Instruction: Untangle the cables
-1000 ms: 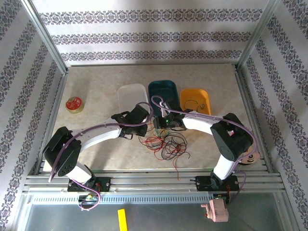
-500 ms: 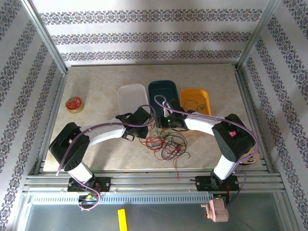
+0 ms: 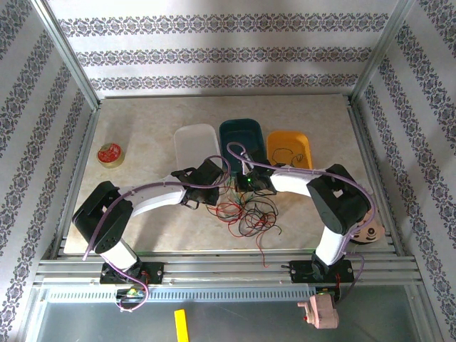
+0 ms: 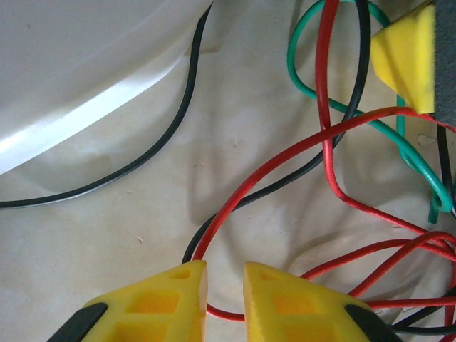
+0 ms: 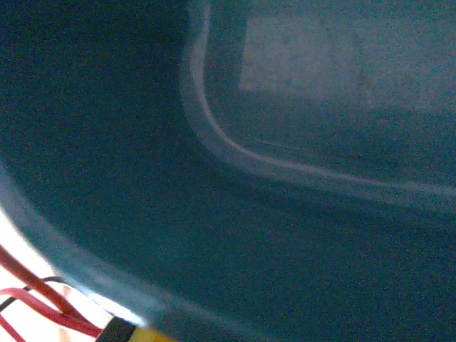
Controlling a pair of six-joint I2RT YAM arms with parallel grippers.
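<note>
You are looking into the dark teal tray [image 5: 285, 235], close up and blurry. Red and black cables [image 5: 35, 286] lie just outside its near rim, beside a yellow fingertip [image 5: 142, 335].

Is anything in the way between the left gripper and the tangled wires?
Nothing I can see. The left gripper sits right at the cables, and a red wire runs across the gap between its fingertips. The white tray is off to one side.
</note>
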